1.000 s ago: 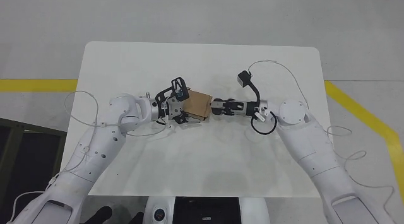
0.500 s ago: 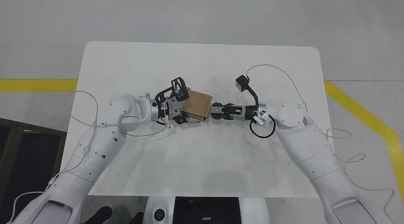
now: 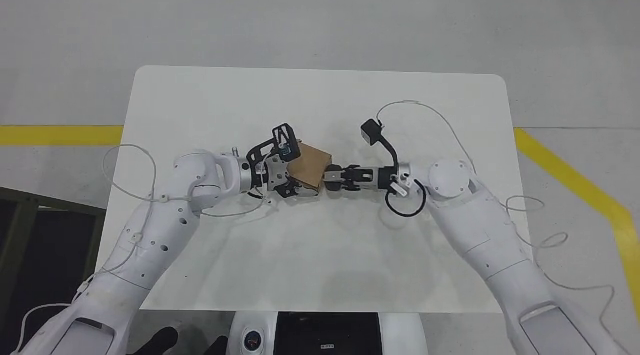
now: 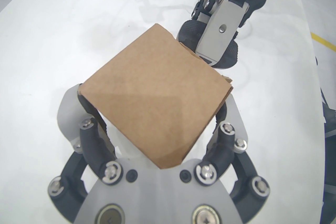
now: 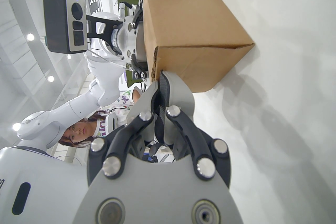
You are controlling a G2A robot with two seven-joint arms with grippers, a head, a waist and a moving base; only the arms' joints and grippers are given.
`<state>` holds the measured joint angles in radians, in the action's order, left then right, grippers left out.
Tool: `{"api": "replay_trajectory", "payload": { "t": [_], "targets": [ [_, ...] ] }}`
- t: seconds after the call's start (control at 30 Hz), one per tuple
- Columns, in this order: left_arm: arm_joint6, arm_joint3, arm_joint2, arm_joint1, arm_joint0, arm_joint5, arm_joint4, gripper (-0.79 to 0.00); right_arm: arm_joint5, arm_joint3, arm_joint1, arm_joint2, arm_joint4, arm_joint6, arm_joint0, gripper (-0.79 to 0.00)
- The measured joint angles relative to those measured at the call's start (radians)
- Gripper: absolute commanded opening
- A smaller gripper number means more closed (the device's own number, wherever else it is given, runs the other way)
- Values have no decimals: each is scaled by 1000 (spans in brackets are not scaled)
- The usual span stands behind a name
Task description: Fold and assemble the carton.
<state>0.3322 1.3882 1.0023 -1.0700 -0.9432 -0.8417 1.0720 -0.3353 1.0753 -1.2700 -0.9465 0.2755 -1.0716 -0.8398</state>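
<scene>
Carton (image 3: 312,165) sits at mid-surface (image 3: 200,105), turned at an angle.

Left hand (image 4: 153,100) is open around the carton's near end, one finger (image 4: 72,109) on each side wall. The body is squared up: walls upright, top panel flat.

Right hand (image 5: 160,80) is at the carton's far end, opposite the left. Its fingers are pressed narrow together, tips hard against the end edge. Scraps of flap edge show beside the tips in the left wrist view. I cannot tell whether a flap is nipped between the fingers or only pushed.

Step in hand, as I judge it: closing the far end, working a flap inward while the left hand braces the body. The carton looks mostly formed, with this end unfinished.

Next move calls for a steady push along the carton's long axis, toward the left hand, so the flap folds flat rather than buckling. The left hand must stay steady. At this angle the carton could pivot or slip.
</scene>
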Motion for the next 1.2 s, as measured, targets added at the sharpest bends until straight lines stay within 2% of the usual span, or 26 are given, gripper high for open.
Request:
{"api": "replay_trajectory", "payload": {
  "t": [0.23, 0.43, 0.63, 0.73, 0.83, 0.93, 1.0, 1.03, 1.1, 1.2],
  "targets": [
    [-1, -3, 1, 0, 1, 2, -2, 0, -13, -16, -2, 1, 10, -2, 9, -785],
    [4, -6, 36, 9, -14, -9, -28, 0, -15, 7, 11, -34, 5, -9, -6, -785],
    [56, 17, 121, 35, -64, -34, -99, 0, -57, 46, 32, -94, -4, -11, -38, -785],
    [95, 35, 185, 52, -92, -74, -224, 0, -92, 63, 43, -126, -12, -14, -52, -785],
    [181, 65, 253, 72, -100, -86, -373, 0, -129, 78, 53, -156, -19, -15, -64, -785],
    [275, 95, 303, 88, -97, -43, -515, 0, -172, 88, 62, -184, -23, -15, -72, -782],
    [336, 101, 323, 94, -79, 20, -588, 0, -209, 86, 68, -205, -28, -7, -74, -776],
    [355, 99, 328, 96, -67, 51, -608, 0, -227, 82, 70, -214, -32, -1, -73, -770],
    [386, 83, 326, 95, -35, 127, -627, 0, -272, 67, 76, -238, -44, 20, -70, -705],
    [404, 45, 307, 89, 19, 229, -644, 0, -338, 40, 83, -272, -60, 60, -62, -690]
  ]
}}
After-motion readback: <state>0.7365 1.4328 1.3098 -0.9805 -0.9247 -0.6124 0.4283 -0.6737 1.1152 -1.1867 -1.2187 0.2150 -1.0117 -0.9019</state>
